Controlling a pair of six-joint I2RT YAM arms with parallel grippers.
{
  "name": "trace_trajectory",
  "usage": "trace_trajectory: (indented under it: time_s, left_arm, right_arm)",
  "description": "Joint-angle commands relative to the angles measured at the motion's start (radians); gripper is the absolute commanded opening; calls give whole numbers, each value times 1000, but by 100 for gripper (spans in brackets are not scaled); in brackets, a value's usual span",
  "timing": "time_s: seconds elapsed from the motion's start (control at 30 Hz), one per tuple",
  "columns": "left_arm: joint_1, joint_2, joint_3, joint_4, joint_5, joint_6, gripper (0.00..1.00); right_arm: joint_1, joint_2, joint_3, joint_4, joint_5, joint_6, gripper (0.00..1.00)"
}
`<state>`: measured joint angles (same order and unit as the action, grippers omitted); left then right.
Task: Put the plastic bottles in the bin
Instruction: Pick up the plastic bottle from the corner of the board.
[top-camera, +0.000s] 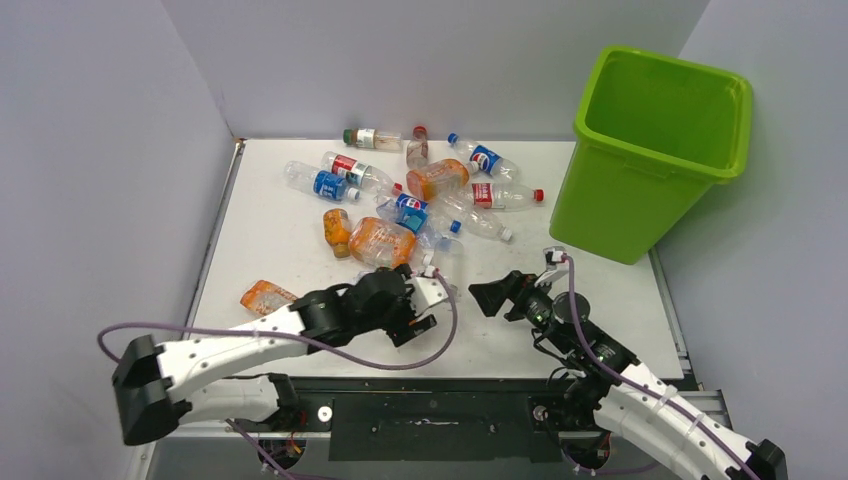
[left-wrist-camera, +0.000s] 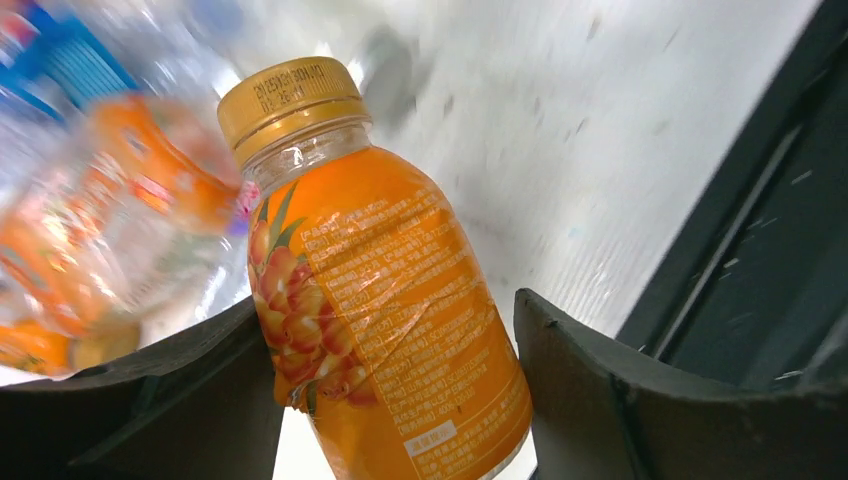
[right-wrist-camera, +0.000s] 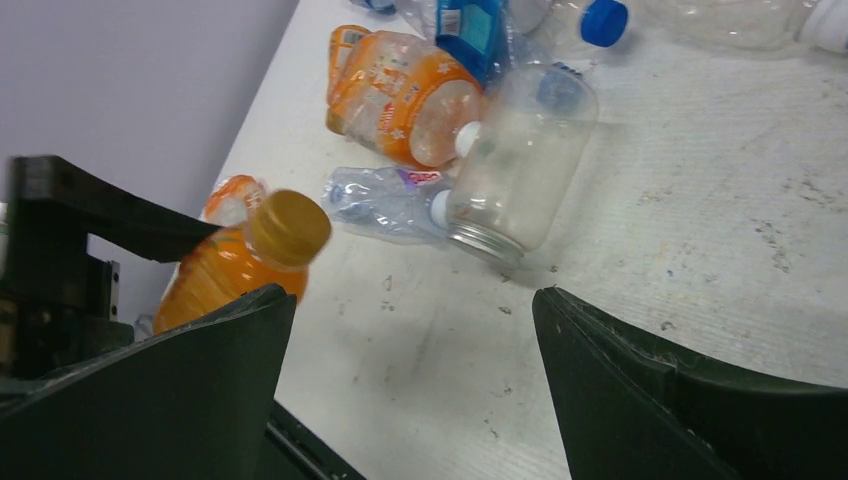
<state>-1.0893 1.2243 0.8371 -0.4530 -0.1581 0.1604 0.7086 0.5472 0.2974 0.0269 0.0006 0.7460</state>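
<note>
A small orange bottle (left-wrist-camera: 390, 320) with a gold cap stands tilted between my left gripper's (left-wrist-camera: 388, 305) two dark fingers, which are shut on its lower body. The background behind it is blurred while the bottle stays sharp. The right wrist view shows the same bottle (right-wrist-camera: 235, 265) at the near left. From above, the left gripper (top-camera: 422, 303) is at the near edge of the pile of plastic bottles (top-camera: 430, 185). My right gripper (top-camera: 492, 295) is open over bare table, right of the left one and facing the pile. The lime-green bin (top-camera: 650, 150) stands at the far right.
A crushed orange bottle (top-camera: 266, 296) lies alone near the left front. A large orange bottle (right-wrist-camera: 405, 95), a clear wide bottle (right-wrist-camera: 520, 150) and a flattened clear one (right-wrist-camera: 380, 200) lie just ahead of the right gripper. The table's dark front rail (top-camera: 430, 385) runs below both grippers.
</note>
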Motion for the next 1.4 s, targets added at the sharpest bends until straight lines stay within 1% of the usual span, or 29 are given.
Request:
trace_trajectory:
  time_s: [0.0,0.1,0.13,0.2,0.27,0.37,0.47,0.57,0.63,0.73,0.93,1.07,1.17,1.2,1.37]
  left_arm:
    - [4,-283,-58,229,126,-12,26]
    - [11,-454,-148,423,238,-18,26]
    - [16,-493,-180,506,266,-22,26]
    - [32,-547,-206,612,300,-33,26]
    - [43,-545,-216,727,314,-54,24]
    - [66,-512,-240,870,377,-88,19]
    - [118,-495,-302,1024,425,-152,15]
    - [167,-511,-371,1144,435,-216,13]
    - [185,-528,-388,1153,435,-215,13]
    - [190,-553,-388,1106,432,-188,13]
    - [192,-584,-394,1046,436,-166,12]
    - [192,-586,-392,1034,433,-128,12]
    - [191,-596,-389,1014,435,-115,12]
    - [190,-602,-389,1007,436,-114,11]
    - [187,-624,-391,977,436,-102,11]
  right_arm:
    - [5,-63,34,197,-126,51,91]
    - [5,-49,75,293,-249,29,90]
    - [5,-25,97,315,-293,14,90]
    - [6,14,131,385,-379,15,90]
    - [8,44,144,498,-439,41,90]
    - [15,83,155,631,-444,56,90]
    - [30,153,190,707,-429,47,90]
    - [68,232,251,712,-433,15,90]
    - [112,264,286,670,-405,-44,90]
    - [193,293,322,610,-318,-141,90]
    - [280,400,393,582,-207,-210,91]
    - [299,439,450,534,-150,-238,94]
    - [299,465,487,503,-129,-245,97]
    - [299,473,495,502,-130,-244,96]
    - [301,484,479,531,-146,-218,74]
